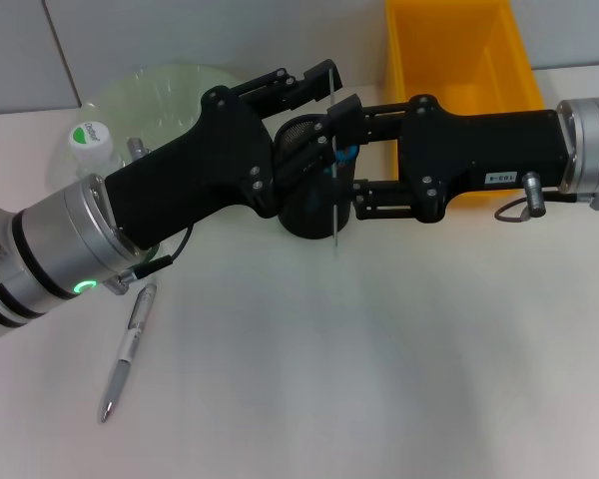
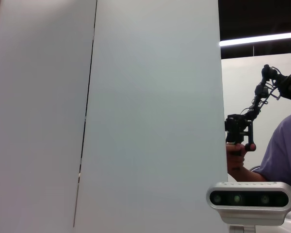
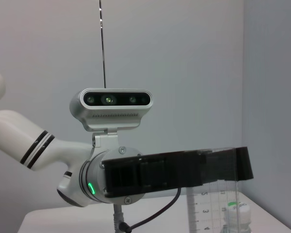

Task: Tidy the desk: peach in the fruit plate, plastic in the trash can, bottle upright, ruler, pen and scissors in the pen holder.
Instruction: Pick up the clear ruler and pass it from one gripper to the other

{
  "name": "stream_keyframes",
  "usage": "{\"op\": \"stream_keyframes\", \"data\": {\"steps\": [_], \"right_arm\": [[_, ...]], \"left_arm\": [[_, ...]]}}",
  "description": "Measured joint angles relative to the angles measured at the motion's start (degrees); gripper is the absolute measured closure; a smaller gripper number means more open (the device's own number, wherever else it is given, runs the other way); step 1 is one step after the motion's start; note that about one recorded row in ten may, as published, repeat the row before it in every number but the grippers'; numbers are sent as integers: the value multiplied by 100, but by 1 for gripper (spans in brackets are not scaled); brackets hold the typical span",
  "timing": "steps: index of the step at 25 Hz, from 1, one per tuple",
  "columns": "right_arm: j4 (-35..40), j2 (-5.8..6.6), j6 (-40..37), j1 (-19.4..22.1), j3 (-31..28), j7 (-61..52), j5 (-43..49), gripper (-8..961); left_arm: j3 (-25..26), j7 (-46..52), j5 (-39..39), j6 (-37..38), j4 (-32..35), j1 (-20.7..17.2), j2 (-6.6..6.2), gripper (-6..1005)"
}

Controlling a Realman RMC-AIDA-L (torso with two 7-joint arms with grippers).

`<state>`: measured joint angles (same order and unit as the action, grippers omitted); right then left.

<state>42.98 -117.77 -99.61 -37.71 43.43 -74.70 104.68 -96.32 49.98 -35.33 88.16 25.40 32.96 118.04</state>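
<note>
Black mesh pen holder: stands upright on the white desk, near its middle, largely covered by both arms.

Clear plastic ruler: seen edge-on in the head view as a thin upright line over the pen holder, its lower tip just in front of the holder's wall. In the right wrist view its printed scale shows below the dark finger. Whether the tip is inside the holder cannot be told.

Left gripper: reaches in from the left above the holder, its black fingers parted, the ruler's top edge running up between them; whether they touch it is not clear.

Right gripper: comes in from the right, level with the holder; its upper finger meets the ruler. It is not clamped there.

Silver ballpoint pen: lies flat on the desk, near the left arm's wrist, well apart from the holder.

Pale green round fruit plate: at the back left (partly hidden by the left arm).

Clear bottle with white cap and green mark: upright beside the plate; also visible in the right wrist view.

Yellow rectangular plastic bin: back right, behind the right arm.
</note>
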Motion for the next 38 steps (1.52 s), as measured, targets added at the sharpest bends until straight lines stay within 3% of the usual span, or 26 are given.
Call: {"op": "stream_keyframes", "data": {"steps": [38], "right_arm": [[69, 26, -91, 1, 53, -97, 0, 551]], "left_arm": [[0, 27, 3, 10, 0, -17, 1, 552]]}}
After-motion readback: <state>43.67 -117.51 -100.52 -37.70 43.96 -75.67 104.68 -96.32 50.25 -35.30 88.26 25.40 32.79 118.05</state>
